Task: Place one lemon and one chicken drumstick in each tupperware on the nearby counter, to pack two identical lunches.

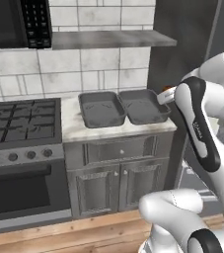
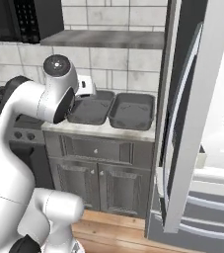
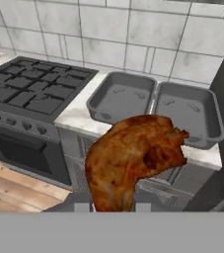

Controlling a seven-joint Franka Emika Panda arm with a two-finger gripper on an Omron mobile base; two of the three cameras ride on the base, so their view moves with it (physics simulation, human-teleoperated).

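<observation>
The claw (image 3: 112, 207) is clamped on a chicken drumstick (image 3: 133, 158), a glossy reddish-brown piece with darker patches, held right at the fingertips. Its long axis slants up and away from the claw, the thick knobbly end farthest, toward the right. Beyond and below it, two empty dark grey tupperware trays (image 3: 122, 96) (image 3: 187, 113) touch side by side on the pale marbled counter (image 3: 76, 116). A black stove (image 3: 32, 89) sits left of them.

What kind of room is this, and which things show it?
It looks like a home kitchen: a gas stove with an oven below, a marbled counter over dark cabinets, and a tiled wall behind them.
</observation>
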